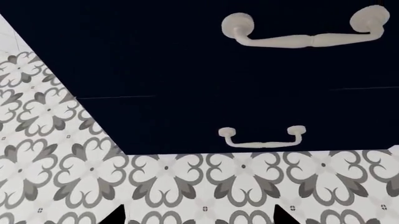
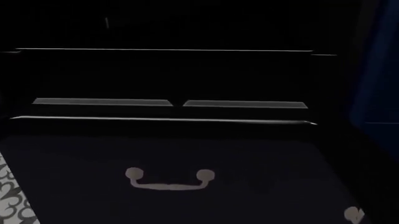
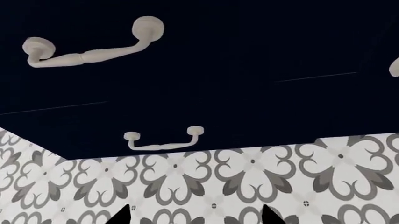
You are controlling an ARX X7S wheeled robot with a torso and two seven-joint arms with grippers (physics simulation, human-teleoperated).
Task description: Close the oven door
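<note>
My left gripper [image 1: 199,217]: fingertips spread apart, holding nothing, over patterned floor tile [image 1: 187,182]; navy drawer fronts [image 1: 187,70] with white handles [image 1: 299,37] ahead of it. Right gripper [image 3: 196,215]: same, spread and empty, facing the same navy drawers. Head view is dark; can't pick out the oven door from either hand.

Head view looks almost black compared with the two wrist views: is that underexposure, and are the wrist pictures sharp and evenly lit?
Head view: very dark, only thin light edges, two pale strips and a white handle stand out; no oven door can be made out. Left wrist view: bright, sharp, even light on the patterned floor and navy drawer fronts, no glare. Right wrist view: equally crisp, no blur or hard shadows.
</note>
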